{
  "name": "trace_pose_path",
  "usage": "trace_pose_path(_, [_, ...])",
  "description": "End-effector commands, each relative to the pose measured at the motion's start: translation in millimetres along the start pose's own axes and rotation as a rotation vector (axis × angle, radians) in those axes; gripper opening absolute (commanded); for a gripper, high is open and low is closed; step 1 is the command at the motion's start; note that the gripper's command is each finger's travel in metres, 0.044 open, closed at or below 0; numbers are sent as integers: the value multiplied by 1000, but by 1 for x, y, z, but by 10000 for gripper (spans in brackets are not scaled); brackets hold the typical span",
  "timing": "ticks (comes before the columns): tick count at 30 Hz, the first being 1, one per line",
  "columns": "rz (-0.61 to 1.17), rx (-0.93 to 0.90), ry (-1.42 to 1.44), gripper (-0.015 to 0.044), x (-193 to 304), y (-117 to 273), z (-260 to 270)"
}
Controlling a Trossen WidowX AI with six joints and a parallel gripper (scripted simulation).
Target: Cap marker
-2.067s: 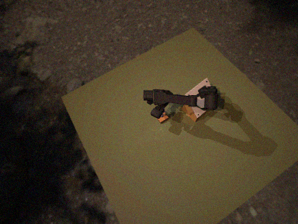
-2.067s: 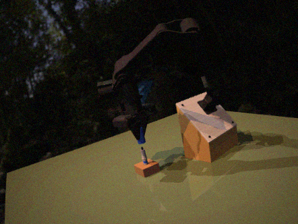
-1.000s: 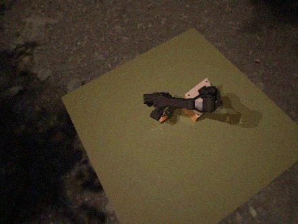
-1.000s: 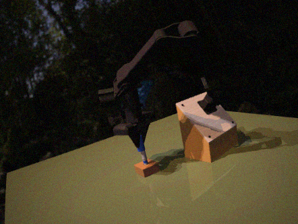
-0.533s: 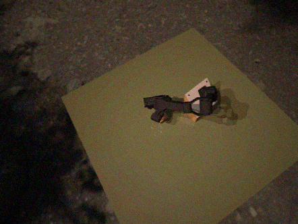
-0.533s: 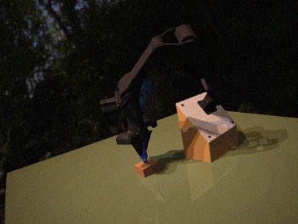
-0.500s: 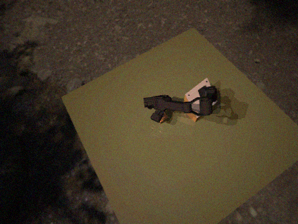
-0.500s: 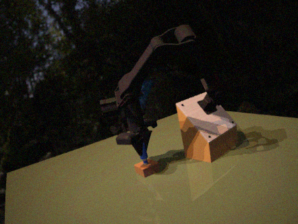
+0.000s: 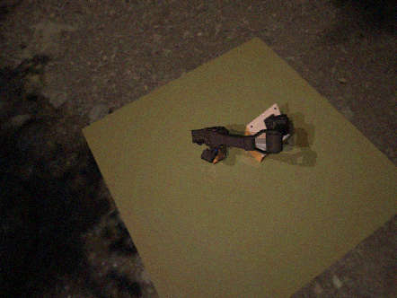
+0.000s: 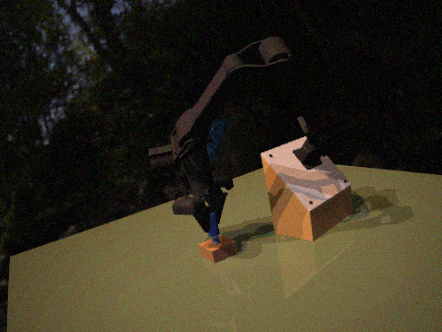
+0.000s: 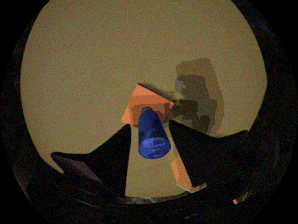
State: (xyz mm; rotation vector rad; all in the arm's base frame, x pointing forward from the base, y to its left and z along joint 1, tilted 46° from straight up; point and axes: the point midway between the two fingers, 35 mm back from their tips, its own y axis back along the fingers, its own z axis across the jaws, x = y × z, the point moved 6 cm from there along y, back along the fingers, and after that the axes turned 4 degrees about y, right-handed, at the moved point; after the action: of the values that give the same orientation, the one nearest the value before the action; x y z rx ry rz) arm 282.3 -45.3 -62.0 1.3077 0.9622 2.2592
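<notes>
The blue cap (image 10: 213,226) (image 11: 153,136) stands upright over the marker, above the orange holder block (image 10: 215,254) (image 11: 142,93) (image 9: 218,159). The cap covers nearly all of the marker; only a thin pale band shows at its foot in the exterior view, and I cannot tell whether the cap is fully clicked on. My gripper (image 11: 150,125) (image 10: 214,218) is open, pointing down, with one dark finger on each side of the cap. In the wrist view a gap shows between the cap and each finger. In the top view the arm hides most of the cap.
A large orange wedge block (image 10: 291,212) with a pale sloping top plate (image 10: 285,152) (image 9: 265,120) stands near the holder block, with a dark part of the arm on it. The arm reaches over from that side. Shadows lie beside both blocks.
</notes>
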Motion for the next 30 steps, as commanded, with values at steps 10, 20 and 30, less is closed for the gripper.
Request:
trace_pose_path(10, [-5,2,-1,440,-3,47,1])
trace_pose_path(20, [-3,2,235,335,-1,74,0])
trace_pose_path(30, [-1,-1,1053,72,0,67,-1])
